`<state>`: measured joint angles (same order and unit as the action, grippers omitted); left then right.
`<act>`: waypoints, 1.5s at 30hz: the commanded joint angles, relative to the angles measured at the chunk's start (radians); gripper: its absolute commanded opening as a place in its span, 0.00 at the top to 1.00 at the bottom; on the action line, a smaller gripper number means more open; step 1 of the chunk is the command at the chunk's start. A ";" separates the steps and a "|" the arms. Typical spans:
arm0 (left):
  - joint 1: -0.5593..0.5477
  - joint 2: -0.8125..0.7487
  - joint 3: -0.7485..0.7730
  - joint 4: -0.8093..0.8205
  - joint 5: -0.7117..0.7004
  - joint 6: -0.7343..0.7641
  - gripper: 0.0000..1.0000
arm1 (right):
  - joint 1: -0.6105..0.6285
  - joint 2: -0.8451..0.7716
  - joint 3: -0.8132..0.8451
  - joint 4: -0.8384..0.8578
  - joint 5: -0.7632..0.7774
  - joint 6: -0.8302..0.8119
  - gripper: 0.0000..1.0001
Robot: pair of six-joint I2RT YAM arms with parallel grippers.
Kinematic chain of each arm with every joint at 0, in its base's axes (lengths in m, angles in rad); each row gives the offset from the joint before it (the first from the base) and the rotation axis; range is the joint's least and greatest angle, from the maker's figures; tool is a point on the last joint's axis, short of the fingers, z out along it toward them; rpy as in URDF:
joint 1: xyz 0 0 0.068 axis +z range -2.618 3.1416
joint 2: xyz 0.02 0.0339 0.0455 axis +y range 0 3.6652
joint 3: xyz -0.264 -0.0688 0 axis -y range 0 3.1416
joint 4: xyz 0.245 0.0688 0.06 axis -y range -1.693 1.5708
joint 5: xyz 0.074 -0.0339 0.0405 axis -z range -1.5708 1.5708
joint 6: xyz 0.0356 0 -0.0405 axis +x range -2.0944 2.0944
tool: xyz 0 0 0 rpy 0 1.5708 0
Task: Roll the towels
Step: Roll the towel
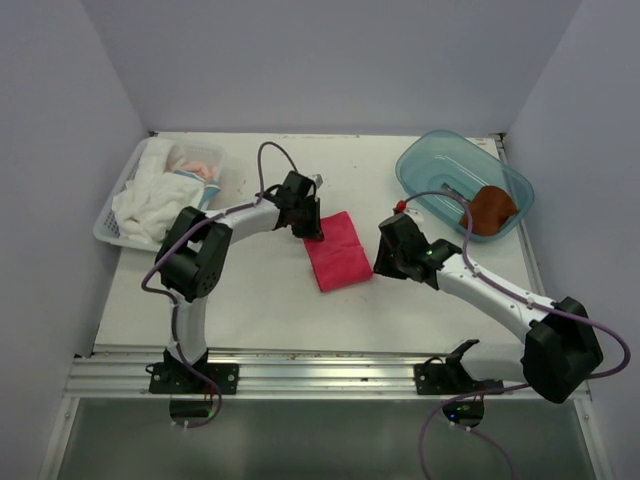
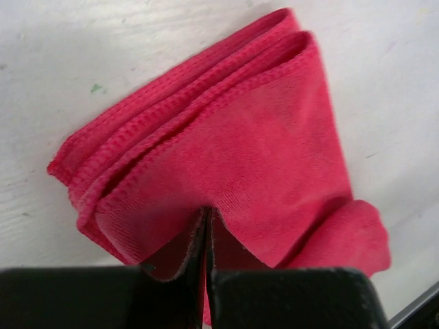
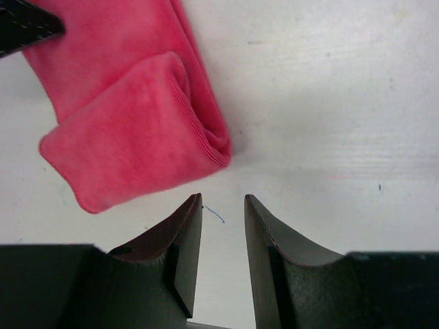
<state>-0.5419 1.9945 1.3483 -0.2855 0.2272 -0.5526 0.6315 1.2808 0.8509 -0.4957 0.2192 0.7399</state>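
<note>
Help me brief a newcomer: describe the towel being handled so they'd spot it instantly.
Look to the middle of the white table. The pink-red towel lies there, one edge pinched in the left gripper. The other towel is rust-brown and sits in the blue tub.

The near half of the desk [image 1: 260, 310] is bare, crossed only by the arms' own links. At the middle the pink towel [image 1: 338, 251] lies flat. The left tool [image 1: 308, 228] is pinched onto its far-left corner, and the right tool [image 1: 378, 262], jaws apart around nothing, sits just beside its right edge. A white basket [image 1: 108, 228] of white cloths [image 1: 150, 200] blocks the far left corner. A blue tub [image 1: 430, 150] blocks the far right corner, with the brown towel [image 1: 492, 208] lying inside it. Between basket and tub, a bare strip runs along the far edge.
</note>
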 commanded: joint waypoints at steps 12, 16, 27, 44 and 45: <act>0.008 -0.285 -0.377 -0.041 -0.035 -0.018 0.95 | -0.006 -0.023 -0.119 0.006 -0.063 0.089 0.65; -0.007 -0.401 -0.370 -0.115 -0.115 -0.009 0.88 | 0.008 0.003 -0.075 0.032 -0.099 0.076 0.65; -0.271 -0.459 -0.196 -0.279 -0.377 0.003 0.50 | -0.070 0.059 -0.022 0.005 -0.056 0.055 0.56; -0.607 -0.134 0.040 -0.351 -0.647 0.088 0.27 | -0.405 -0.152 -0.162 -0.093 -0.184 -0.066 0.49; -0.609 -0.126 0.041 -0.350 -0.647 0.088 0.28 | -0.405 -0.150 -0.162 -0.092 -0.187 -0.066 0.49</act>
<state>-1.1557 1.8477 1.3510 -0.6193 -0.3450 -0.4858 0.2287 1.1522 0.6941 -0.5819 0.0628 0.6903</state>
